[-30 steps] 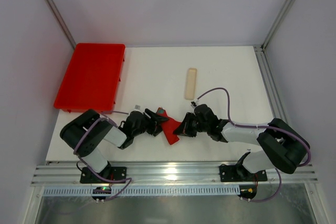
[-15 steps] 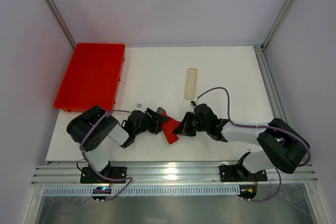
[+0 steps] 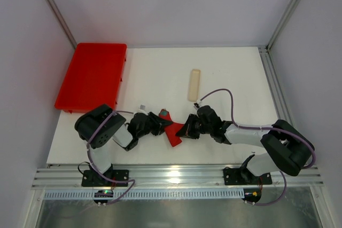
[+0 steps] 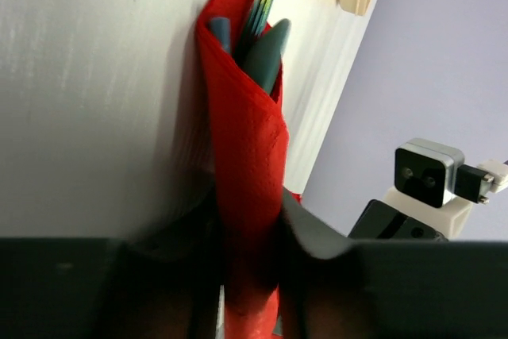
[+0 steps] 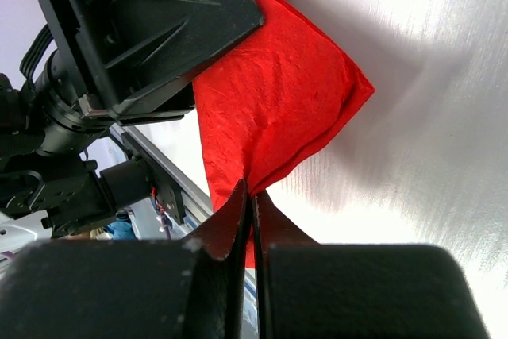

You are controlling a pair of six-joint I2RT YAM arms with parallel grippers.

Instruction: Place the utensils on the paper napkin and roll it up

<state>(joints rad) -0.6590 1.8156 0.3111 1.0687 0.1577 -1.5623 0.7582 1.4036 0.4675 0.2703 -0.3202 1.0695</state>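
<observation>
Three utensils (image 4: 266, 53) protrude from the upper end of the rolled paper napkin (image 4: 246, 156), seen low-centre in the top view between both arms. The left gripper (image 4: 250, 224) clamps the roll between narrowly parted fingers. The right gripper (image 5: 250, 196), fingers pressed together, pinches the napkin's edge. A beige strip (image 3: 194, 85) lies above centre on the table (image 3: 155, 73), a red tray (image 3: 91, 76) at the upper left.

A red plastic tray (image 3: 93, 76) sits far left on the table (image 3: 160, 73); a beige strip (image 3: 194, 85) lies well apart.
</observation>
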